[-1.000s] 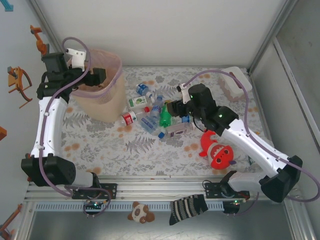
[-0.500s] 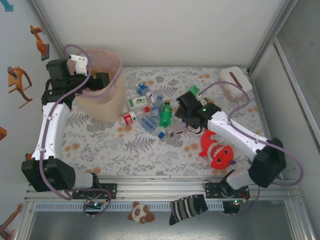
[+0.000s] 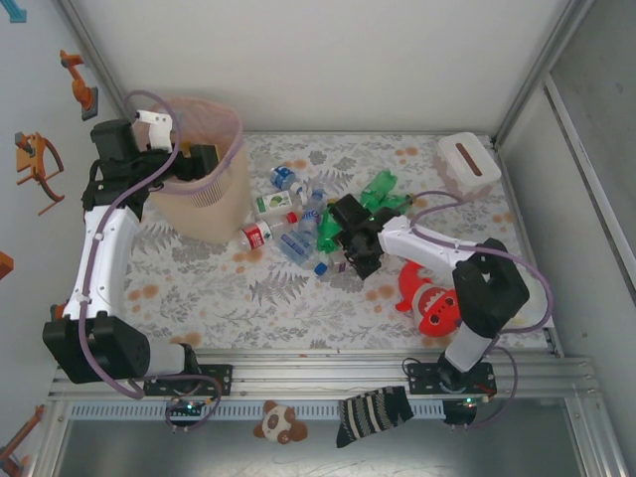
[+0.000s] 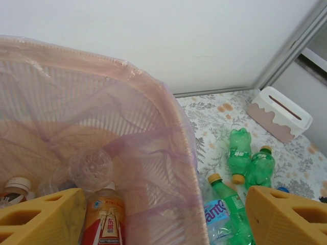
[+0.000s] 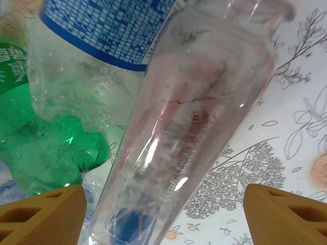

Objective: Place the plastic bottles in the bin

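So the right claw [image 3: 343, 243] has dropped lower into the heap of small plastic bottles [image 3: 298, 238] on the floral surface [image 3: 258, 293]; it's spread wide, a clear tapered bottle [image 5: 194, 112] lying between its fingers [image 5: 41, 217]. Left claw [image 3: 199, 157], spread too, still hovers over the tall beige liner-bagged bin [image 3: 214, 204].

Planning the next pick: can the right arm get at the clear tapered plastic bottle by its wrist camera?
Probably yes: its jaws stand open either side of the clear tapered plastic bottle, with nothing covering it, though a blue-labelled bottle lies close alongside.
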`<action>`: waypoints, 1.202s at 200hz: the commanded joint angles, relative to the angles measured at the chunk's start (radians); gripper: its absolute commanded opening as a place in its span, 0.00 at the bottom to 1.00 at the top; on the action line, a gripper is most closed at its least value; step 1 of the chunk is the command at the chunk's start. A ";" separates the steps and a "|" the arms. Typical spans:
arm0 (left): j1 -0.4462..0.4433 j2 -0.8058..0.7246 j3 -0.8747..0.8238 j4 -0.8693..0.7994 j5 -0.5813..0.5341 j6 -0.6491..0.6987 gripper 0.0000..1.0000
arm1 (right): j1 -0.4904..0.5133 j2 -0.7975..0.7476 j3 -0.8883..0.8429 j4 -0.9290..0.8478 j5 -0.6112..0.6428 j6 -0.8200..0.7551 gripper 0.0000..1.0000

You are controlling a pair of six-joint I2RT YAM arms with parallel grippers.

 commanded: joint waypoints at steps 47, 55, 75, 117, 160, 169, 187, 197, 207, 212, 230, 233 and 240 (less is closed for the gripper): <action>0.008 -0.033 -0.020 0.037 0.040 -0.024 0.81 | 0.004 0.067 -0.019 0.063 -0.035 0.110 0.70; 0.008 -0.034 -0.021 0.039 0.044 -0.027 0.81 | 0.004 0.071 -0.027 0.074 -0.040 0.119 0.68; 0.012 -0.028 -0.019 0.045 0.060 -0.035 0.81 | 0.005 0.082 -0.044 0.093 -0.056 0.142 0.63; 0.016 -0.026 -0.021 0.047 0.065 -0.037 0.81 | 0.008 0.077 -0.067 0.089 -0.051 0.167 0.55; 0.017 -0.025 -0.020 0.047 0.070 -0.038 0.81 | 0.014 0.031 -0.083 0.037 -0.014 0.200 0.50; 0.016 -0.025 -0.021 0.048 0.070 -0.039 0.81 | 0.016 0.012 -0.089 0.022 -0.002 0.208 0.48; 0.019 -0.024 -0.022 0.050 0.070 -0.040 0.81 | 0.016 -0.026 -0.107 -0.006 0.028 0.223 0.45; 0.019 -0.024 -0.021 0.048 0.072 -0.041 0.81 | 0.017 -0.049 -0.116 -0.021 0.041 0.232 0.44; 0.019 -0.023 -0.021 0.051 0.074 -0.042 0.81 | 0.017 -0.071 -0.127 -0.039 0.057 0.239 0.43; 0.019 -0.023 -0.021 0.050 0.074 -0.043 0.81 | 0.018 -0.084 -0.131 -0.050 0.068 0.240 0.42; 0.018 -0.023 -0.023 0.054 0.078 -0.043 0.81 | 0.017 -0.127 -0.141 -0.088 0.108 0.245 0.39; 0.018 -0.024 -0.022 0.054 0.080 -0.043 0.81 | 0.019 -0.135 -0.142 -0.093 0.116 0.245 0.39; 0.019 -0.024 -0.024 0.055 0.083 -0.043 0.81 | 0.019 -0.152 -0.145 -0.109 0.135 0.242 0.38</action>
